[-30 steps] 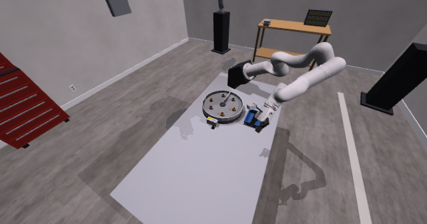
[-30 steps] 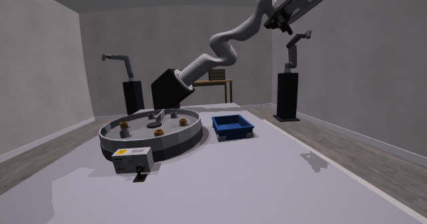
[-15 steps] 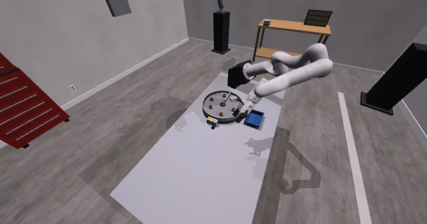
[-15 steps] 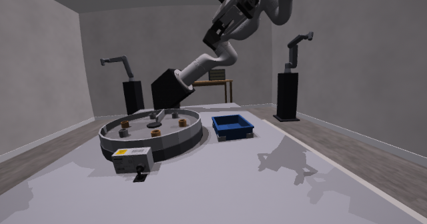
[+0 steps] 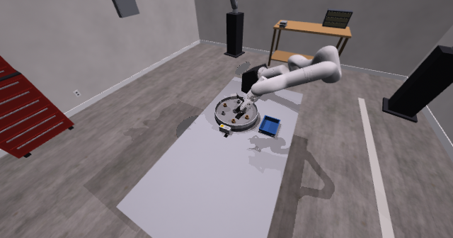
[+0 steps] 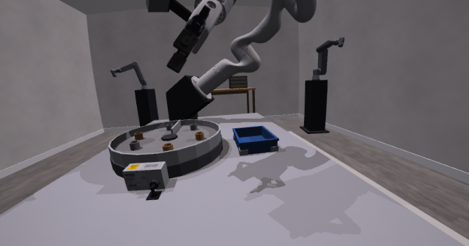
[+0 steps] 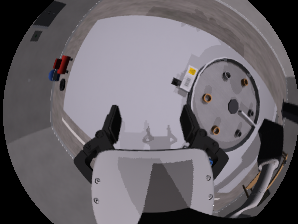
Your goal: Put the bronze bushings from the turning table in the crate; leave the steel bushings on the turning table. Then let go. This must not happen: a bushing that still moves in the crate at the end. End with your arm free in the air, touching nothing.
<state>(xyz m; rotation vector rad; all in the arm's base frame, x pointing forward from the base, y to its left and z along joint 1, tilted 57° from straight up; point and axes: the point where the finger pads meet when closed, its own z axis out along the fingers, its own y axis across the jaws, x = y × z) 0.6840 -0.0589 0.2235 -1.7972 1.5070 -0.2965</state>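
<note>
The round grey turning table [image 6: 165, 142] stands on the work table, also in the overhead view [image 5: 236, 115] and the wrist view [image 7: 229, 106]. Three bronze bushings [image 6: 138, 135] [image 6: 167, 146] [image 6: 198, 135] stand on it. Steel bushings [image 6: 134, 146] [image 6: 193, 127] stand among them. The blue crate [image 6: 255, 138] sits to the right of the turning table, and I see nothing in it. My gripper [image 6: 177, 63] hangs tilted high above the turning table, open and empty; its spread fingers show in the wrist view [image 7: 149, 119].
A grey control box [image 6: 144, 174] with a yellow label sits against the front of the turning table. The arm's black base [image 6: 185, 97] stands behind it. Other arms on black pedestals [image 6: 315, 105] and a wooden shelf [image 5: 311, 36] stand off the table.
</note>
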